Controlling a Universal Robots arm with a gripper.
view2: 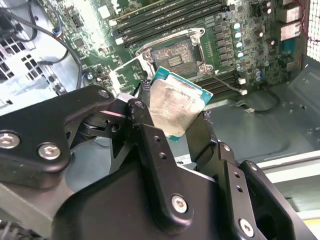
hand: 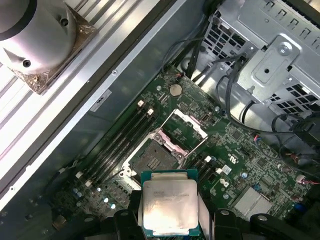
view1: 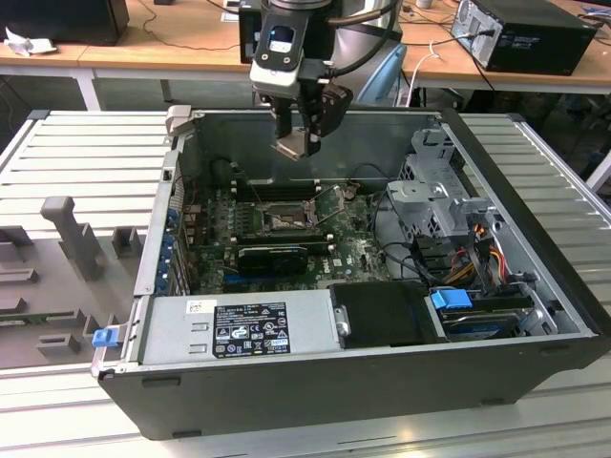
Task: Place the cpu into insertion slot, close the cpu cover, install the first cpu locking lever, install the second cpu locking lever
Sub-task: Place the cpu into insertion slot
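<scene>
Black fingers of the hand [view1: 301,143] are clamped on two opposite edges of the cpu [hand: 169,207], whose pale metal face shows in both wrist views. In the exterior view the hand hangs in the upper middle of the frame, above the open computer case [view1: 286,382] that sits on the ribbed grey tabletop [view1: 86,153]. The chip is well clear of the green board. The insertion slot [view1: 284,222] lies near the centre of that frame, bare, with the cpu cover [hand: 170,144] swung open beside it. To place it well, I judge the chip should be levelled, squared to the slot's frame and centred over it, then lowered straight. It should not slide across the contacts, and the cover's raised edge needs avoiding.
</scene>
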